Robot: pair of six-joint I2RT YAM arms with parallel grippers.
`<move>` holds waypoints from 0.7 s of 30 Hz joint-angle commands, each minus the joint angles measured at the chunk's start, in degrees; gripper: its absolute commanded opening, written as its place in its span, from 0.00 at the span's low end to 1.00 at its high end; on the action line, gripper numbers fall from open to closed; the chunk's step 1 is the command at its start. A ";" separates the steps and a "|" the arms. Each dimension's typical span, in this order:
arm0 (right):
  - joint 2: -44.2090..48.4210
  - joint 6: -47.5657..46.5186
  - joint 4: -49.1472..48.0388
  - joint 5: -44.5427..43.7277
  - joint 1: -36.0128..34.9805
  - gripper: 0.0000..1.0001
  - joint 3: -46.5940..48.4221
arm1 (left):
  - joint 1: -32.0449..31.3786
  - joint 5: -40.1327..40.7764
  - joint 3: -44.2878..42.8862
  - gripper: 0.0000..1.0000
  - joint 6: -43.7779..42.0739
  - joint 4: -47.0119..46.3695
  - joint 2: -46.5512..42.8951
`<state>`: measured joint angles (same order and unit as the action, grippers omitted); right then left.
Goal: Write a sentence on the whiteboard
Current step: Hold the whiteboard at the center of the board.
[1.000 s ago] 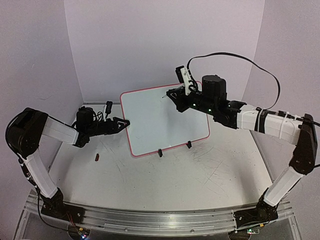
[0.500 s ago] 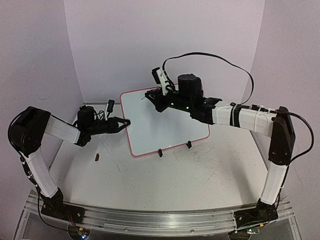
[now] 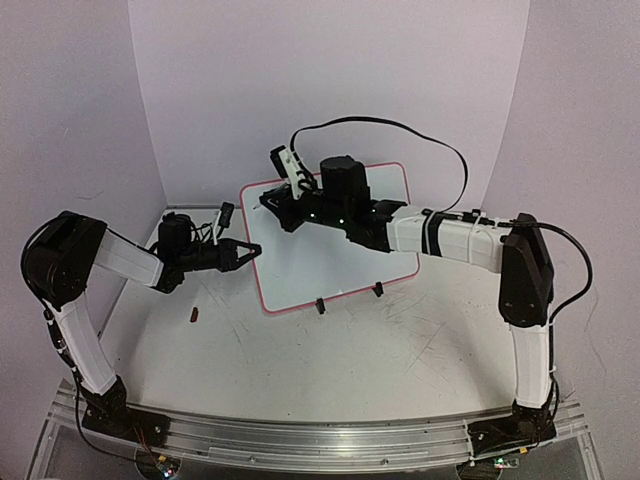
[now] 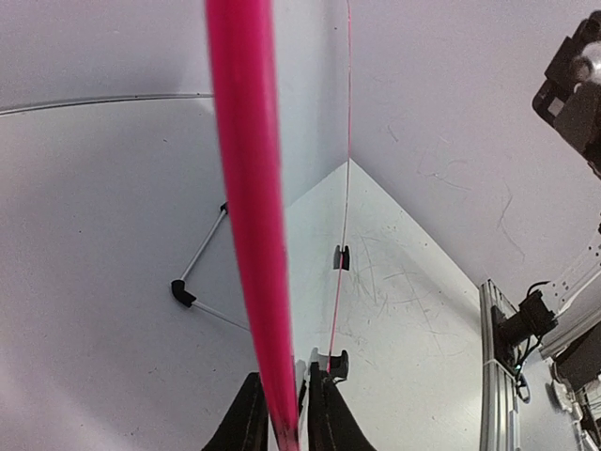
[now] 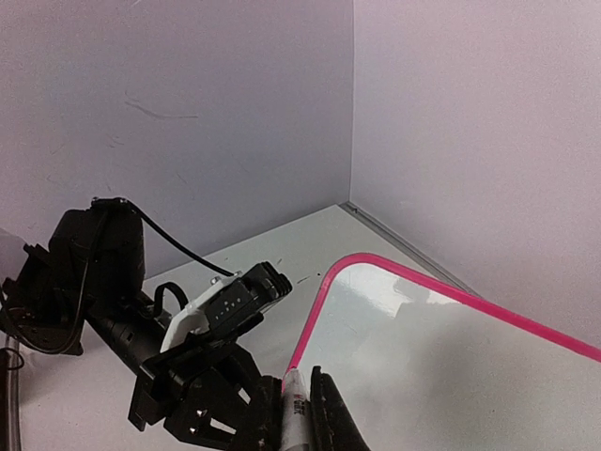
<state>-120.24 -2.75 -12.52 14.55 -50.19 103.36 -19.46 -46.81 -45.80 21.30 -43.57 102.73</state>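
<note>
The whiteboard [image 3: 335, 268] stands tilted on the table, white with a pink rim. I see no sentence on its blank white face. My left gripper [image 3: 252, 250] is shut on the board's left edge. In the left wrist view the pink rim [image 4: 246, 188] runs down between the two fingers of the left gripper [image 4: 282, 399]. My right gripper [image 3: 266, 203] hovers at the board's top-left corner, shut on a marker [image 5: 295, 425]. In the right wrist view the right gripper [image 5: 297, 395] holds the marker's tip just at the rim of the whiteboard [image 5: 451, 376].
Two black clip feet [image 3: 320, 306] [image 3: 377, 290] carry the board's lower edge. A small dark cap-like piece [image 3: 194, 315] lies on the table to the left. A wire stand leg [image 4: 183, 294] props the board from behind. Walls close in behind and on both sides.
My right gripper has swept left with the marker, from the board's upper right to its top-left corner. The left gripper's jaws have stayed closed on the board's left edge.
</note>
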 commanded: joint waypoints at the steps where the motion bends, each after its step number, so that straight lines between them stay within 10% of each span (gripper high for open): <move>1: -1.72 1.19 -1.30 -0.86 -0.28 0.00 4.85 | 0.04 -0.41 -2.23 0.13 -4.47 -2.25 0.00; 21: -1.87 1.35 -3.56 -8.80 -0.42 0.00 2.58 | -0.06 3.44 -2.36 0.00 -10.86 2.12 -1.22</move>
<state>-123.00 -1.25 -13.59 6.88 -50.30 106.15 -19.57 -48.45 -45.80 16.23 -43.01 102.69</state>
